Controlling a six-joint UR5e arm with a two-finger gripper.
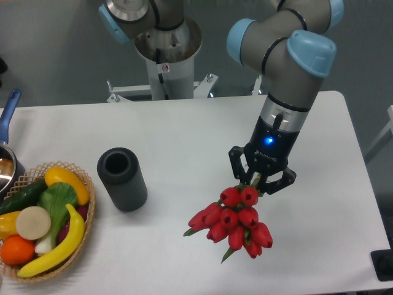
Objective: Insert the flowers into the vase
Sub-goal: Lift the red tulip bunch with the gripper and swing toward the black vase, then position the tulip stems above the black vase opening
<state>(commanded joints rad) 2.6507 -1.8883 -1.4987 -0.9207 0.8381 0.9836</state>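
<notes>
The flowers (pixel 232 222), a bunch of red tulip buds on short green stems, hang in the air over the table's right half, buds toward the camera. My gripper (pixel 258 179) is shut on their stems just above the buds. The vase (pixel 121 179), a dark grey cylinder with an open round mouth, stands upright on the table to the left, well apart from the bunch. Its mouth is unobstructed.
A woven basket (pixel 86 209) with a banana, an orange and green vegetables sits at the table's left front edge. A pot with a blue handle (pixel 9 112) pokes in at the far left. The robot base column (pixel 167 55) stands behind the table.
</notes>
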